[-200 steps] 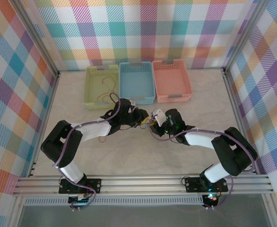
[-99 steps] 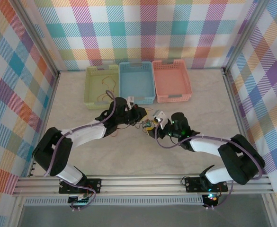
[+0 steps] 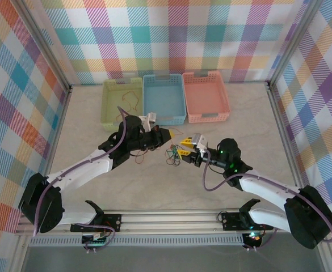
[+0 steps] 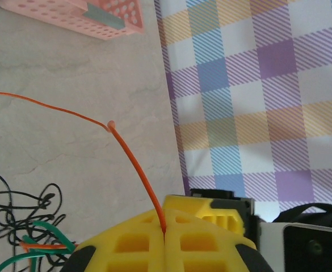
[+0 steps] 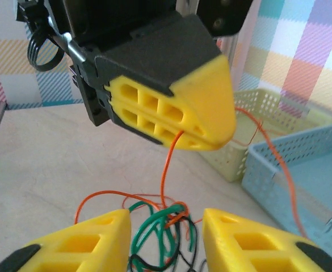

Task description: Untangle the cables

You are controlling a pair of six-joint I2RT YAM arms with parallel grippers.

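The cables (image 3: pixel 171 154) lie as a small knot of green, black and orange-red wire on the table between my two grippers. My left gripper (image 3: pixel 167 134) hangs just above and left of the knot. Its jaws are shut on one orange-red cable (image 4: pixel 133 164), which runs from the left gripper (image 4: pixel 164 231) down into the knot (image 4: pixel 24 226). My right gripper (image 3: pixel 184 146) is at the knot's right side. In the right wrist view the right gripper (image 5: pixel 167 220) is open, the green and black loops (image 5: pixel 163 235) lie between its fingers, and the left gripper (image 5: pixel 177 107) hovers above them.
Three baskets stand in a row at the back: green (image 3: pixel 122 103) holding a loose orange wire, blue (image 3: pixel 164 99), pink (image 3: pixel 205 96). The blue basket's near wall (image 5: pixel 302 164) lies behind the knot. Plaid walls enclose the table.
Both arms have risen and their grippers have drawn slightly apart, uncovering the knot. The right jaws opened wide, then narrowed. The left jaws closed fully on the orange-red cable.
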